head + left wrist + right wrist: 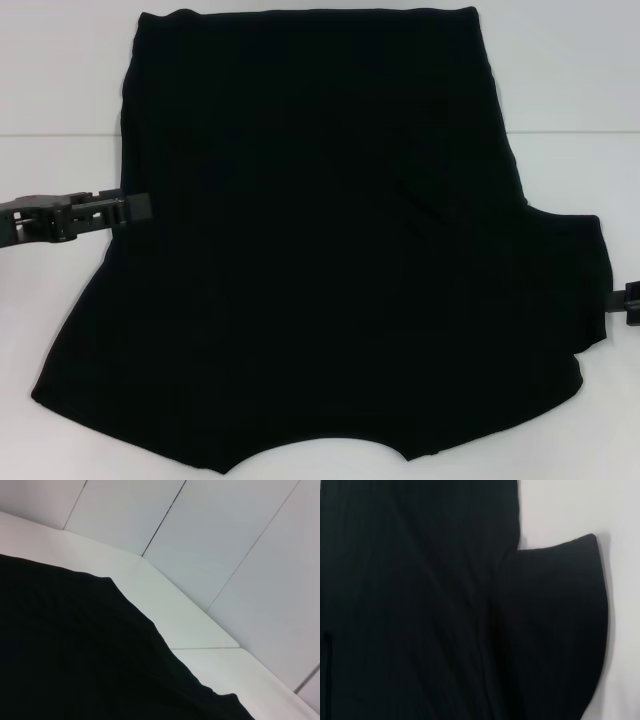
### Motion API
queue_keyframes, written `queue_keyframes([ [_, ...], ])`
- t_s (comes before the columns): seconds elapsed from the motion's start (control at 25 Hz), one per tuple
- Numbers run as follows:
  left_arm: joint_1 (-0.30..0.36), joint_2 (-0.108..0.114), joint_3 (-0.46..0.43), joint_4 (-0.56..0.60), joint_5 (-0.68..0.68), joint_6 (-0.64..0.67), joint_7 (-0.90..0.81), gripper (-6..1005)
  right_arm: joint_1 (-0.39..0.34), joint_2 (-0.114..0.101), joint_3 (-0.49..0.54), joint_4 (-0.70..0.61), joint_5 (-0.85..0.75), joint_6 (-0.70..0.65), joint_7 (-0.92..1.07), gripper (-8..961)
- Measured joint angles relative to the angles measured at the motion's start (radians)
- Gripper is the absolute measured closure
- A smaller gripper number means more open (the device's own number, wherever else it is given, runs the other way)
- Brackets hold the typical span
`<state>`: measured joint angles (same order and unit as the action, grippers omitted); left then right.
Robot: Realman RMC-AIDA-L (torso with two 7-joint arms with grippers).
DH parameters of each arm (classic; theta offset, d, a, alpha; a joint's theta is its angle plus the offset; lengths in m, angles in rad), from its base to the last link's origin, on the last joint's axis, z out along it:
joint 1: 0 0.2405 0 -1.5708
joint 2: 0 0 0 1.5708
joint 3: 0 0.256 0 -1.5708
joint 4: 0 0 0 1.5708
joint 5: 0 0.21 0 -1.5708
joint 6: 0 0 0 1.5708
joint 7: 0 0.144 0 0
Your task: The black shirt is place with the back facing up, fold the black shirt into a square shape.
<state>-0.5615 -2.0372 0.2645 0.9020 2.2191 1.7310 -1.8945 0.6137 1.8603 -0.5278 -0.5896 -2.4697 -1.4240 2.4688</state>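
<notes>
The black shirt [320, 250] lies spread flat on the white table [570, 80], filling most of the head view, plain side up with no lettering in sight. 1 short sleeve [575, 280] juts out toward the robot's right; the same sleeve [560, 630] shows in the right wrist view as a rounded flap lying on the table beside the shirt's body. The left gripper [135, 207] reaches in from the robot's left, its tip at the shirt's left edge; whether its fingers are apart or together cannot be told. The right gripper [628, 298] shows only as a dark piece at the frame's right edge, just beside the sleeve, its finger state likewise unreadable. White wall panels [225, 540] stand behind the table.
</notes>
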Motion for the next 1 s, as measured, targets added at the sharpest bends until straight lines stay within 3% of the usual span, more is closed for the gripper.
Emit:
queue_keyframes([
  [0.36,0.006,-0.005,-0.001,0.000,-0.001,-0.010,0.000,339,0.018,0.025,-0.034,0.020,0.000,0.054,-0.001,498],
  [0.68,0.008,-0.005,-0.002,0.000,-0.019,-0.012,0.000,340,0.028,0.029,-0.055,0.036,0.000,0.070,0.007,497],
  [1.0,0.009,-0.005,-0.002,0.000,-0.040,-0.011,0.000,341,0.028,0.034,-0.055,0.036,0.000,0.068,0.007,631],
])
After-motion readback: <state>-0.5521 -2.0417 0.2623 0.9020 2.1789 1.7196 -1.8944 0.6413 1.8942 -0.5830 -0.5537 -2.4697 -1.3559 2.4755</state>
